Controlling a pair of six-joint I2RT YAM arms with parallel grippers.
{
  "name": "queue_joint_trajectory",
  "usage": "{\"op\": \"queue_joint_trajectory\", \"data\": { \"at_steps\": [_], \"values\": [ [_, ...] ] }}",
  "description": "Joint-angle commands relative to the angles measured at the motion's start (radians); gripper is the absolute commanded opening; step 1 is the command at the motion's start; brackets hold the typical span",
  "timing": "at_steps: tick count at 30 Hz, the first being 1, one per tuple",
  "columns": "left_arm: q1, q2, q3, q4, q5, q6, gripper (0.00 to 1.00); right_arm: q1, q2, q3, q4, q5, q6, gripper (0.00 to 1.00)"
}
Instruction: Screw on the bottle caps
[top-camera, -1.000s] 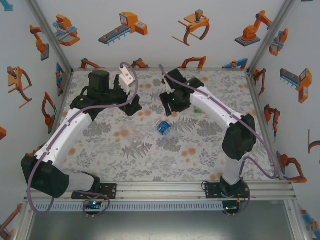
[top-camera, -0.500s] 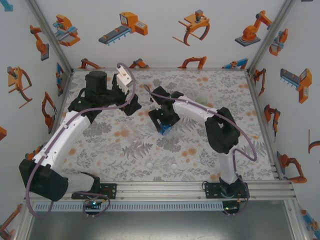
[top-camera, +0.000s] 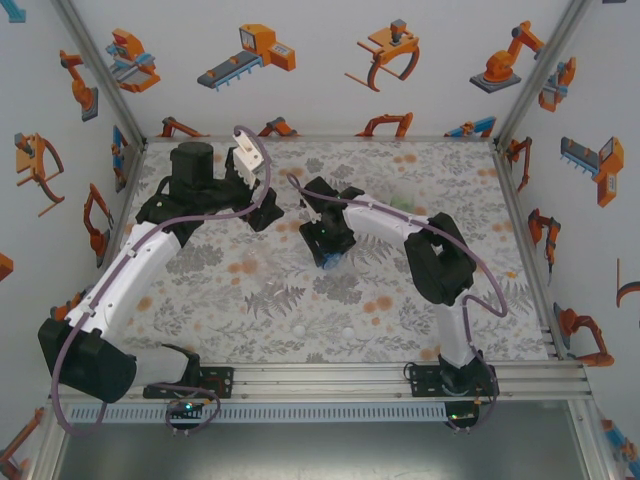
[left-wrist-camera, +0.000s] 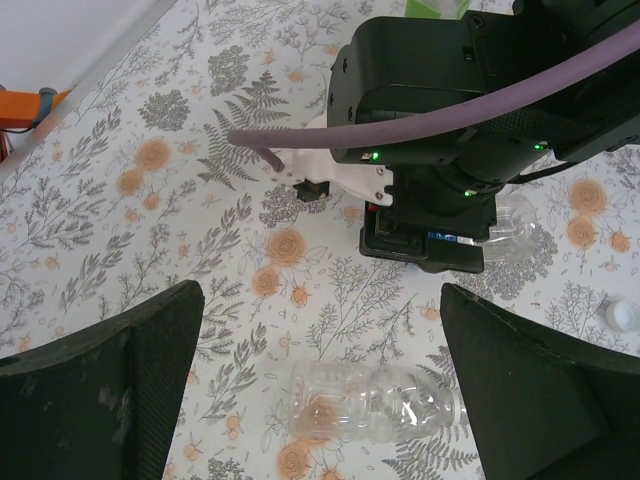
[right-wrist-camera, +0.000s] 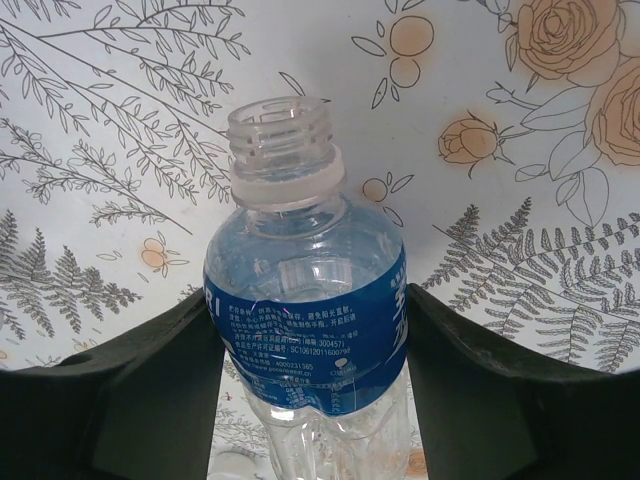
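Observation:
A blue-labelled bottle (right-wrist-camera: 305, 320) lies on the flowered table, its threaded neck bare and open. My right gripper (right-wrist-camera: 310, 300) is shut on it, a pad pressing each side of the label. From above, that gripper (top-camera: 328, 240) sits mid-table over the bottle (top-camera: 333, 261). A plain clear bottle (left-wrist-camera: 375, 402) lies on its side below my left gripper (left-wrist-camera: 320, 300), which hangs open and wide above it, touching nothing. From above, the left gripper (top-camera: 258, 205) is at the back left. Two white bottle caps (top-camera: 298, 328) (top-camera: 347, 331) lie near the front, and one cap (left-wrist-camera: 625, 315) shows in the left wrist view.
A green-tinted bottle (top-camera: 402, 200) lies at the back right behind the right arm. The right arm's black wrist (left-wrist-camera: 430, 200) and purple cable (left-wrist-camera: 400, 130) stand close ahead of the left gripper. Printed walls enclose the table on three sides.
The right arm swung from the back toward the table's middle, came down over the blue-labelled bottle and closed its jaws on it. The left arm stayed where it was.

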Motion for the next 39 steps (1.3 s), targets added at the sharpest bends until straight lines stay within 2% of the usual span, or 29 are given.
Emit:
{"op": "queue_joint_trajectory", "data": {
  "at_steps": [1, 7, 12, 16, 19, 23, 27, 39],
  "values": [
    [0.004, -0.022, -0.009, 0.022, 0.034, -0.026, 0.93, -0.002, -0.076, -0.015, 0.012, 0.024, 0.029, 0.48],
    [0.006, -0.013, -0.008, 0.022, 0.073, -0.025, 0.93, -0.025, -0.244, -0.076, 0.112, -0.001, 0.057, 0.44],
    [0.010, -0.014, -0.015, 0.037, 0.134, -0.030, 0.93, -0.035, -0.420, -0.180, 0.288, -0.038, 0.080, 0.38],
    [0.013, -0.006, -0.018, 0.058, 0.201, -0.048, 0.93, -0.040, -0.563, -0.265, 0.435, -0.010, 0.135, 0.32],
    [0.015, -0.003, -0.029, 0.086, 0.278, -0.060, 0.93, -0.042, -0.658, -0.331, 0.573, -0.017, 0.189, 0.31],
    [0.015, 0.003, -0.044, 0.135, 0.391, -0.089, 0.94, -0.041, -0.762, -0.454, 0.851, -0.049, 0.270, 0.28],
    [0.015, 0.011, -0.059, 0.196, 0.486, -0.132, 0.95, -0.036, -0.820, -0.539, 1.065, -0.032, 0.357, 0.23],
    [0.015, 0.036, -0.127, 0.470, 0.580, -0.344, 0.99, 0.100, -0.807, -0.572, 1.310, 0.173, 0.363, 0.20]
  ]
}}
